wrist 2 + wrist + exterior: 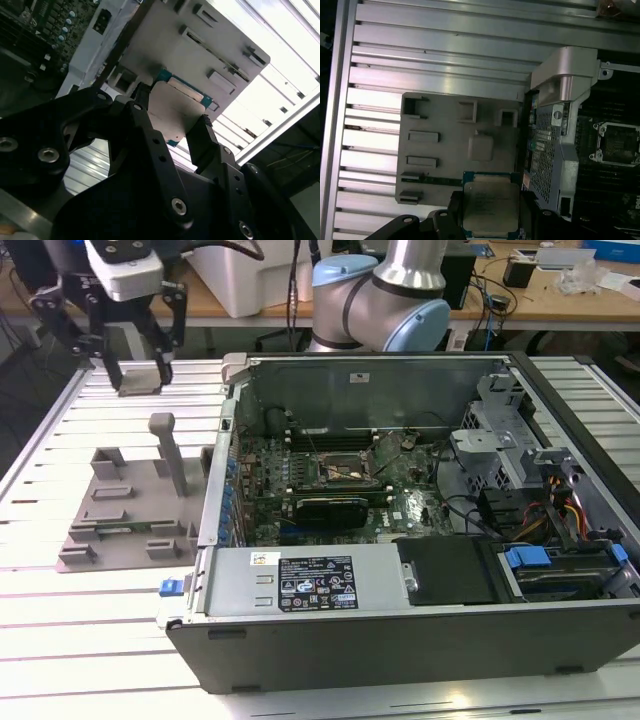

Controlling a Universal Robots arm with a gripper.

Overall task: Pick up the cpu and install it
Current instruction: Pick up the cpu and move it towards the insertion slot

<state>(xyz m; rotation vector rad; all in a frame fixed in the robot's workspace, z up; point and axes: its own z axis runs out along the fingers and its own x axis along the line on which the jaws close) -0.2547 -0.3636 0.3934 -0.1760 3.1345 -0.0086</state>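
Observation:
The cpu (140, 378) is a flat square chip with a silver top and a thin teal rim, held off the table at the exterior view's far left. My gripper (138, 370) is shut on it, one black finger on each side. In both wrist views the cpu (172, 105) (490, 202) sits between the fingers (205, 137) (454, 202), above the grey parts fixture (450, 150). The open metal socket frame (345, 472) (617, 145) lies on the motherboard inside the case, well to the exterior view's right of the gripper.
The open computer case (420, 640) takes up the middle and the exterior view's right, with a black card (332, 508), cables and drive bays inside. The grey fixture (125, 510) with an upright post (168, 450) stands on the slatted aluminium table (60, 620). The arm's base (380, 300) rises behind the case.

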